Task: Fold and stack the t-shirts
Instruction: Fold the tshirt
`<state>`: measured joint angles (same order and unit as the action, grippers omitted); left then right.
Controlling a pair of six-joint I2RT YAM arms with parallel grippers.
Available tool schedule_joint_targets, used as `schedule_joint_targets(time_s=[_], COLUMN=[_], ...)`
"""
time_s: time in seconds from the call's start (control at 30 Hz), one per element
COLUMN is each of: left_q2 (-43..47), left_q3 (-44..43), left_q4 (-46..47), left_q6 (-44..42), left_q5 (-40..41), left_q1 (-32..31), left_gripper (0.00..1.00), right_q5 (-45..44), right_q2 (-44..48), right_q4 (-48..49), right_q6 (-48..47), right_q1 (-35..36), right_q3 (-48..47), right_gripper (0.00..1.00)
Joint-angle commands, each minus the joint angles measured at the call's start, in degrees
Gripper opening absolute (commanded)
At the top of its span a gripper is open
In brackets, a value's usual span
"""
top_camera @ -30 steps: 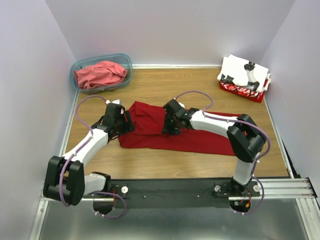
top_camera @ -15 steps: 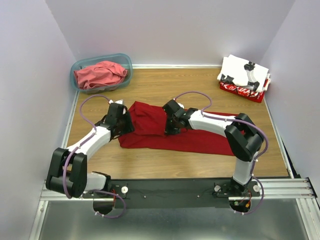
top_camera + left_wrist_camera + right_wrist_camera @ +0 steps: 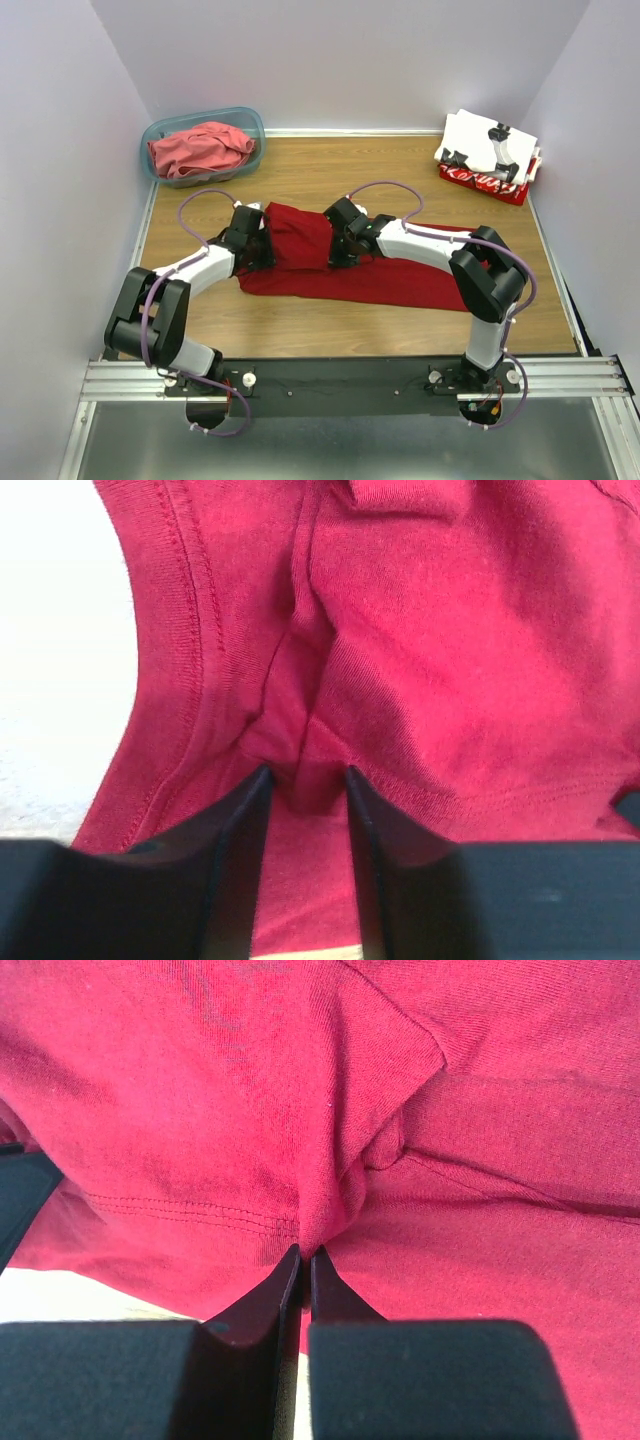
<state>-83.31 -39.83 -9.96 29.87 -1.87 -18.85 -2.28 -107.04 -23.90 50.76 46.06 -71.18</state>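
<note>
Far left, the teal tub (image 3: 257,140) holds a crumpled coral-red t-shirt (image 3: 200,148).

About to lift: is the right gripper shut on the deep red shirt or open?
Shut on it: the right wrist view shows the right gripper nearly closed, a pinch of the deep red shirt between its tips.
</note>
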Motion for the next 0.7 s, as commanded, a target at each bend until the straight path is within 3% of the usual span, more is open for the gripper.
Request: schedule_joint_targets(time_s=[0.0, 0.2, 0.67], left_q2=[-2.12, -1.77, 2.19], left_q3=[-1.12, -0.68, -2.35], left_q4=[1.61, -0.15, -4.10], left_q6=[-0.25, 0.28, 0.81], left_q5=[0.99, 3.71, 6.62], left_q1=[-0.57, -1.27, -1.45], left_gripper=[0.38, 0.25, 0.27], right_q5=[-0.18, 0.17, 0.79], right_q2=[-0.71, -0.53, -0.80], right_q4=[-1.50, -1.76, -2.29], right_q6=[-0.49, -0.49, -1.10], right_q1=[0.17, 0.25, 0.17], right_q3=[-1.42, -1.77, -1.77], right_gripper=[0.11, 0.11, 0.11])
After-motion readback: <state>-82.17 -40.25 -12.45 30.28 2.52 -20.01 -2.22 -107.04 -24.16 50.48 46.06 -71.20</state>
